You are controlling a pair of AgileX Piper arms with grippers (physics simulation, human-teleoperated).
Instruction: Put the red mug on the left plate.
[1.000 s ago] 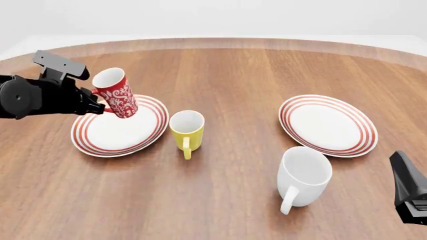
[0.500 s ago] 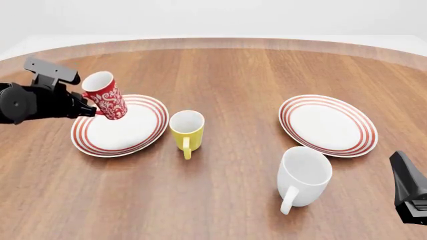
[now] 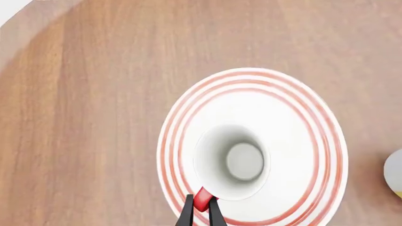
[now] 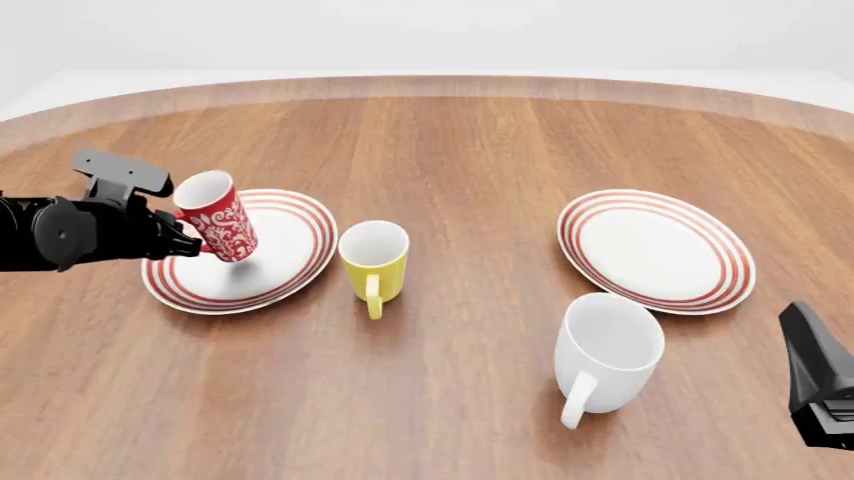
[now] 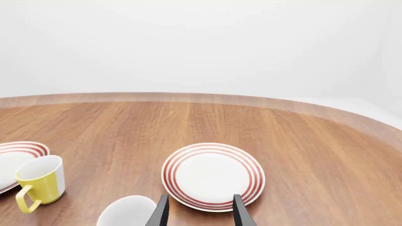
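The red mug (image 4: pixel 220 218), patterned in white, leans slightly over the left plate (image 4: pixel 296 262), its base low over the plate's middle; I cannot tell if it touches. My left gripper (image 4: pixel 188 243) is shut on the mug's red handle from the left. In the left wrist view the black fingertips (image 3: pixel 188 214) pinch the handle, and I look down into the red mug (image 3: pixel 234 162) with the ringed left plate (image 3: pixel 182 106) beneath it. My right gripper (image 5: pixel 199 214) is open and holds nothing; its black body shows at the front view's lower right.
A yellow mug (image 4: pixel 372 255) stands just right of the left plate. A larger white mug (image 4: pixel 610 350) stands front right, with the right plate (image 4: pixel 655 250) behind it. The right wrist view shows the right plate (image 5: pixel 213 174), the white mug (image 5: pixel 125 212) and the yellow mug (image 5: pixel 41 181).
The left gripper has come down and slightly leftward with the red mug, which now hangs lower over the left plate and stands more upright. The right arm has not moved.
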